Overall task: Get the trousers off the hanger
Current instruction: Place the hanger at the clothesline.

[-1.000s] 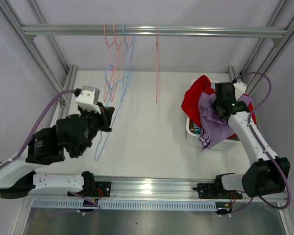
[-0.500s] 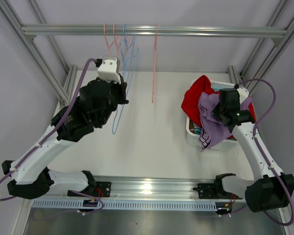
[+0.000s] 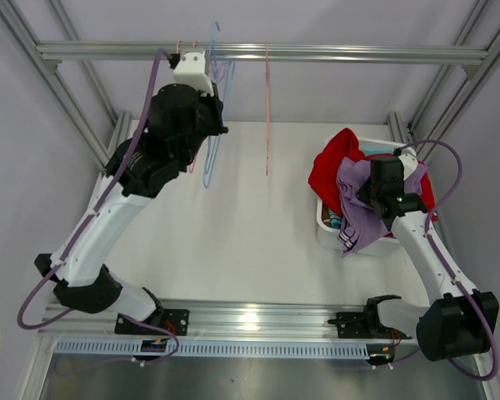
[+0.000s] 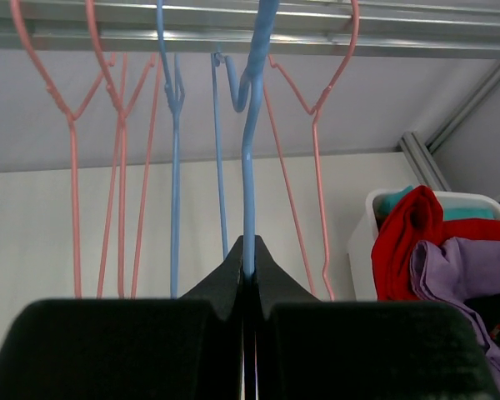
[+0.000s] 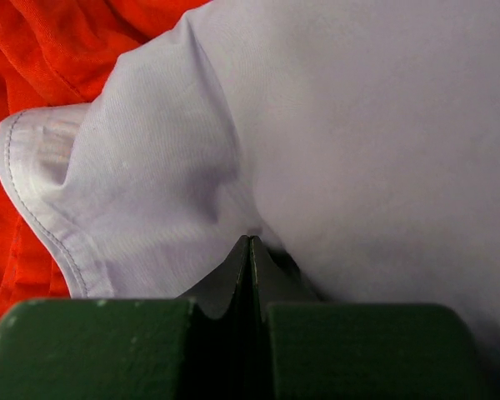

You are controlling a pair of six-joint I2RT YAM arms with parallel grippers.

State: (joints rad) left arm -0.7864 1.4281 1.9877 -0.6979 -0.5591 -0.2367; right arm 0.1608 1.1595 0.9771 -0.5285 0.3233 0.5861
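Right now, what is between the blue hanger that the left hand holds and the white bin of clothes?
A single pink hanger, hanging from the rail; the table under it is bare. The overhead view shows this best.

No text, label, brand, number or sign can be read in any of the three views; no lettering is shown on any surface.

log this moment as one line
left jaws: shut on blue hanger, up by rail | right jaws: shut on lavender trousers at bin | pink hangers: bare | red trousers: in bin
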